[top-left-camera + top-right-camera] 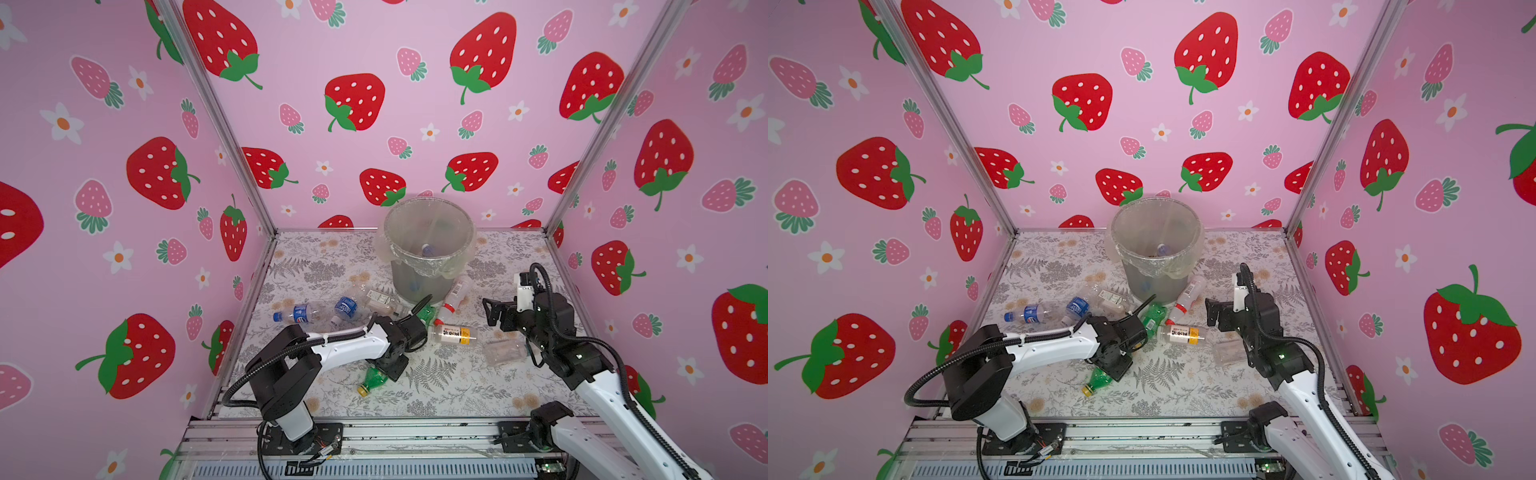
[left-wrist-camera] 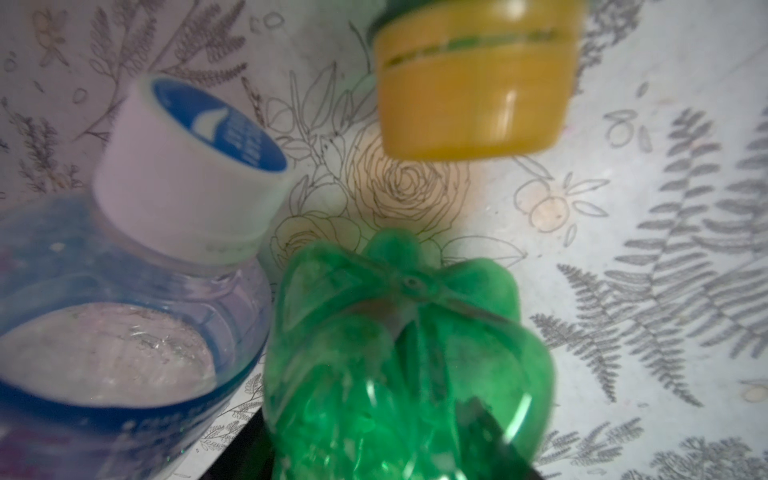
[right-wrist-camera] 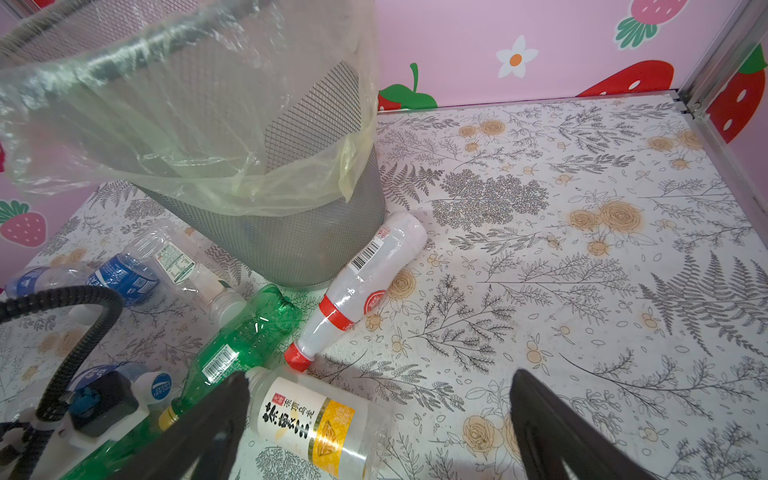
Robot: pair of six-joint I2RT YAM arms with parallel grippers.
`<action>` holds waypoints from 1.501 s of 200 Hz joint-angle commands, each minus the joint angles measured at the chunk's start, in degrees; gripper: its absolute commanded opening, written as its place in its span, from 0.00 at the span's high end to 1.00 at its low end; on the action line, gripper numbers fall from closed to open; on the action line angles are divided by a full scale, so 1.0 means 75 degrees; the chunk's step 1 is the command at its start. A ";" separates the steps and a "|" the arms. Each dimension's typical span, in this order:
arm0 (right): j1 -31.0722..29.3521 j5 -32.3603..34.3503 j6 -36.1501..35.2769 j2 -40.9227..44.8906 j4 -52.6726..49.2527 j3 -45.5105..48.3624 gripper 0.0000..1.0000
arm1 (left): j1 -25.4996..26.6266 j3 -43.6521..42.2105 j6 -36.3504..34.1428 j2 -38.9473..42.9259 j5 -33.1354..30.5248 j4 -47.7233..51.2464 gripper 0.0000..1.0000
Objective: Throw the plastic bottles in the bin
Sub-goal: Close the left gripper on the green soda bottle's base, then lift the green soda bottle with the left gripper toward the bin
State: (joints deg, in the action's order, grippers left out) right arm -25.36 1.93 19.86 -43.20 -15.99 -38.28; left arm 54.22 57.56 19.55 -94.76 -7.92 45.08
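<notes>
- An aluminium rail frame (image 1: 374, 436) runs along the bottom edge in both top views and carries both arm bases.
- The left gripper (image 1: 390, 368), at lower centre, sits low over a crushed green plastic bottle with a yellow cap (image 1: 373, 379). This bottle lies on the floral-print table (image 1: 457, 395).
- In the left wrist view, the base of that bottle (image 2: 395, 353) fills the bottom centre, with a dark finger (image 2: 494, 424) on either side. Whether the jaws press on the bottle cannot be determined.
- In the same view, a clear blue-labelled bottle with a white cap (image 2: 124, 291) is at lower left. A second yellow cap (image 2: 473, 95) is at the top edge.
- The right gripper (image 1: 491, 312), right of centre, is spread wide and holds nothing. Its fingers (image 3: 548, 419) frame the lower part of the right wrist view.
- The round grey mesh bin with a clear bag liner (image 1: 419, 282) stands at centre, near the back wall. A bottle with a bluish cap (image 1: 426, 249) lies inside it.
- The following items lie at the bin's base:
  - A second green plastic bottle (image 1: 427, 315).
  - A whitish bottle with red band and red cap (image 1: 453, 297).
  - A clear bottle with a white-and-green label (image 1: 380, 299).
- A clear bottle with a yellow-and-white label (image 1: 453, 334) lies between the two grippers.
- Another blue-labelled clear bottle (image 1: 297, 313) lies at left of centre.
- A crushed clear bottle (image 1: 505, 351) lies beside the right arm.
</notes>
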 commanded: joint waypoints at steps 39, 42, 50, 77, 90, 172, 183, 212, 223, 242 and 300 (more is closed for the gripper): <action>0.0030 0.0105 0.0047 0.0138 -0.0070 0.0112 0.01 | 0.0050 0.0334 0.0063 0.0559 -0.0010 0.0392 0.40; 0.0030 0.0103 0.0048 0.0138 -0.0071 0.0103 0.01 | 0.0053 0.0344 0.0059 0.0583 -0.0006 0.0412 0.40; 0.0030 0.0123 0.0048 0.0148 -0.0071 0.0112 0.01 | 0.0048 0.0376 0.0083 0.0644 -0.0038 0.0462 0.40; 0.0036 0.0244 0.0118 0.0199 -0.0063 0.0120 0.01 | 0.0040 0.0549 0.0134 0.0796 0.0004 0.0609 0.40; 0.0038 0.0301 0.0141 0.0251 -0.0037 0.0157 0.01 | 0.0047 0.0620 0.0167 0.0896 0.0068 0.0635 0.41; 0.0042 0.0187 0.0188 0.0128 -0.0003 0.0211 0.01 | -0.0031 0.1298 0.0339 0.1561 0.0207 0.1048 0.43; 0.0042 0.0195 0.0200 0.0106 -0.0003 0.0224 0.01 | -0.0080 0.1394 0.0328 0.1555 0.0181 0.1163 0.43; 0.0042 0.0190 0.0206 0.0059 0.0011 0.0235 0.01 | -0.0189 0.1454 0.0306 0.1653 0.0119 0.1279 0.44; 0.0042 0.0187 0.0200 0.0056 0.0009 0.0235 0.01 | -0.0258 0.1444 0.0300 0.1748 0.0147 0.1270 0.44; 0.0042 0.0198 0.0200 0.0041 0.0007 0.0240 0.01 | -0.0426 0.1443 0.0300 0.1983 0.0254 0.1242 0.44; 0.0041 0.0199 0.0257 -0.0085 0.0075 0.0264 0.01 | -0.1269 0.1488 0.0096 0.2928 0.0963 0.0868 0.44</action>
State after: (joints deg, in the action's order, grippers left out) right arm -25.36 3.18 21.19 -43.42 -15.97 -36.93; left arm 46.81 66.50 21.17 -75.83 -3.57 52.42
